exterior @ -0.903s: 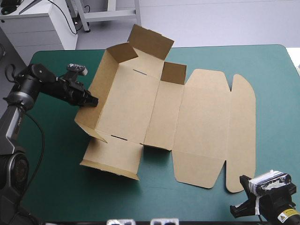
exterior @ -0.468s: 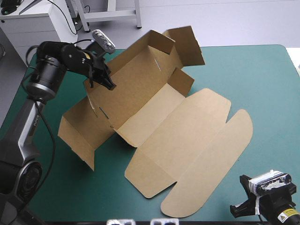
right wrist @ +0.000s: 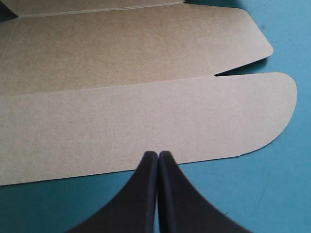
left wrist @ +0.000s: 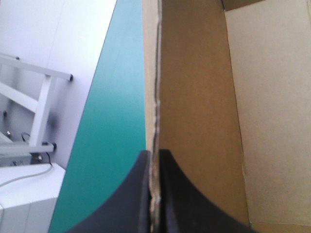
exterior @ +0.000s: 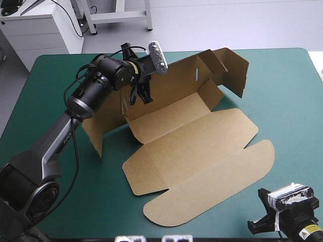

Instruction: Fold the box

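Observation:
The brown box (exterior: 202, 146) lies slantwise across the table, its lid and rounded flap (exterior: 212, 194) flat toward the front right. Its long wall (exterior: 171, 85) stands raised at the far side, with end flaps upright at both ends. My left gripper (exterior: 145, 97) is shut on that wall's upper edge near its left end. In the left wrist view the black fingers (left wrist: 167, 194) pinch the board edge (left wrist: 154, 97) between them. My right gripper (right wrist: 158, 154) is shut on nothing, low at the front right corner, pointing at the rounded flap (right wrist: 146, 116).
The table's far edge (exterior: 272, 49) runs close behind the raised wall. The teal-green cover (exterior: 75, 191) shows bare at the front left and on the far right beside the box.
My left gripper has carried the wall's edge right and toward the far side, and the whole box has swung round with it. The right arm has stayed put.

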